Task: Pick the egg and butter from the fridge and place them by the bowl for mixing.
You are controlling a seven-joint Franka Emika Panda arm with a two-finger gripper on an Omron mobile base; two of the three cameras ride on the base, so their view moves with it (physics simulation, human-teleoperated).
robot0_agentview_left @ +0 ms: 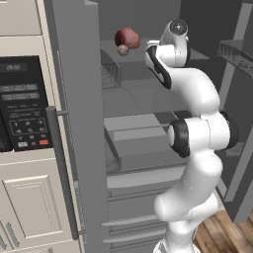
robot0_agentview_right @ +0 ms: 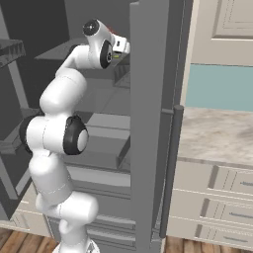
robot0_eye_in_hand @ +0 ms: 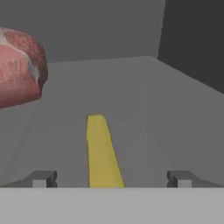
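One thin yellow stick, the butter [robot0_eye_in_hand: 103, 153], lies flat on a grey shelf [robot0_eye_in_hand: 144, 113] inside the fridge [robot0_agentview_left: 81, 123]. In the hand view its long axis runs from between the claw's tips straight away toward the back wall, the far end tilted slightly to the left. The claw [robot0_eye_in_hand: 111, 178] is spread wide, one dark tip on each side of the stick's near end, neither tip touching it and nothing held.

To the left of the butter on the same shelf sits a lumpy red-pink chunk [robot0_eye_in_hand: 19, 68], well apart from it. In the left base view the egg [robot0_agentview_left: 123, 49], a small pale oval, rests just below and against that chunk [robot0_agentview_left: 127, 37] on the upper shelf, with the arm's wrist reaching in beside them.

Both fridge doors stand open, one with a long vertical bar handle [robot0_agentview_right: 170, 173]. Grey drawers [robot0_agentview_left: 138, 143] fill the lower part. A microwave keypad [robot0_agentview_left: 22, 104] sits in cream cabinets on the left, a pale marbled countertop [robot0_agentview_right: 217, 136] lies to the right, and the floor [robot0_agentview_left: 225, 234] is wood.
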